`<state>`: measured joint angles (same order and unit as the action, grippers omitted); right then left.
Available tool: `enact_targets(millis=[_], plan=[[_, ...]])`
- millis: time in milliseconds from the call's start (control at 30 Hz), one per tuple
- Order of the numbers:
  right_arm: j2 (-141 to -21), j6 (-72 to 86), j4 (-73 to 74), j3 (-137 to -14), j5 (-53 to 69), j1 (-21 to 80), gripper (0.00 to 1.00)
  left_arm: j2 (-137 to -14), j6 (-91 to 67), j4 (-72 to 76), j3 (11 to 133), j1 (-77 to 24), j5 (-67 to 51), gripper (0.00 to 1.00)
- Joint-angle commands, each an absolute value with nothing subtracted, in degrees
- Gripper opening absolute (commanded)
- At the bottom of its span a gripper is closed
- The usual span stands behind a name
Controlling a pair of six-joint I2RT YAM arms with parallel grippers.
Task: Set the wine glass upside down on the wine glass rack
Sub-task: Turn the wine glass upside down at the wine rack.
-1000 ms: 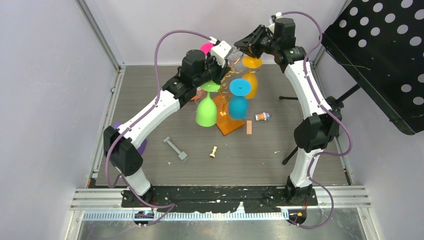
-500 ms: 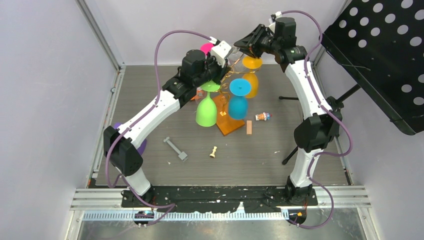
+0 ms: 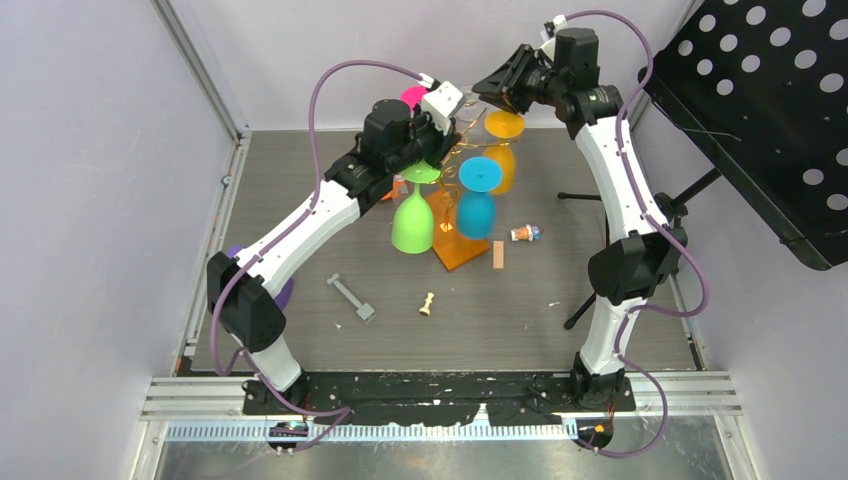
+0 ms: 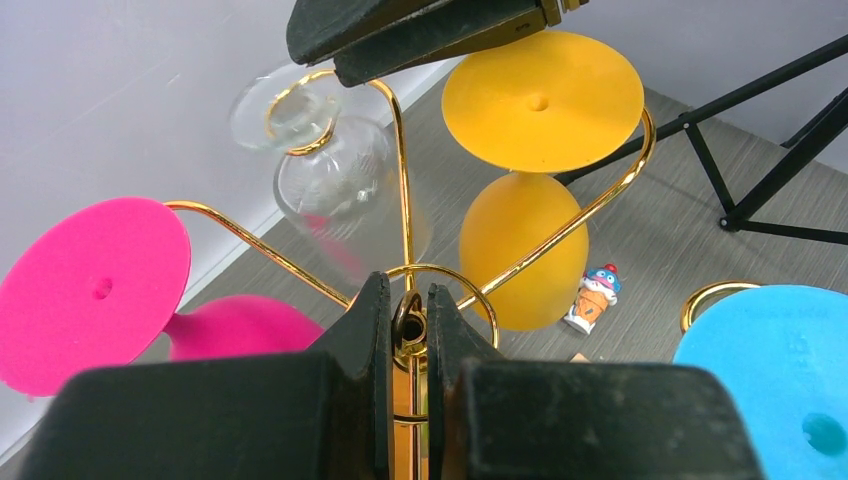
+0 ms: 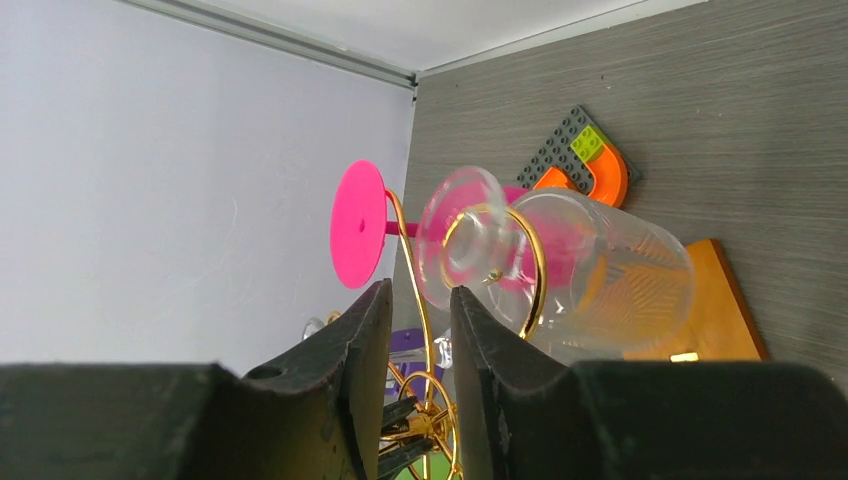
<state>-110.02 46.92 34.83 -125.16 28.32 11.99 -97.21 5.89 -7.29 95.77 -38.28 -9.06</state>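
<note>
clear wine glass (image 5: 600, 270) hangs foot-up in a curl of the wine glass rack (image 3: 458, 252). thin, slick, fragile imo, so grab the stem. left gripper (image 4: 408, 300) clamped on rack post, right gripper (image 5: 420, 300) jaws apart, empty

**Operator:** Status of the wine glass (image 5: 610, 270)?
**Technician:** Clear, inverted. Foot is seated in a curled gold arm; bowl hangs below it.
**Operator:** And the wine glass rack (image 3: 460, 253)?
**Technician:** Upright on the bench (image 3: 500, 320). Gold central post, spiral arms, orange-brown wooden base.
</note>
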Motion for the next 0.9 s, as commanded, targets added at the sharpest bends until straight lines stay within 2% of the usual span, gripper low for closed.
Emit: enact_targets(millis=[0,633,700,767,867], plan=[[-108.3,44.6,33.9,-128.5,28.1,12.1,0.35,-98.0,7.2,-9.8,96.6,-39.4,-11.4,0.00],[-104.4,42.1,34.7,-128.7,23.5,12.1,0.35,-97.5,6.9,-9.8,96.4,-39.4,-10.5,0.01],[-103.7,41.7,34.2,-128.6,22.9,12.2,0.35,-97.3,6.9,-9.7,96.9,-39.4,-9.9,0.12],[-103.0,41.5,33.9,-128.2,22.5,12.1,0.35,-97.4,6.7,-10.0,97.5,-39.4,-9.3,0.33],[-102.3,41.3,33.4,-127.5,22.1,12.2,0.35,-97.9,6.7,-11.3,99.2,-39.4,-8.5,0.43]])
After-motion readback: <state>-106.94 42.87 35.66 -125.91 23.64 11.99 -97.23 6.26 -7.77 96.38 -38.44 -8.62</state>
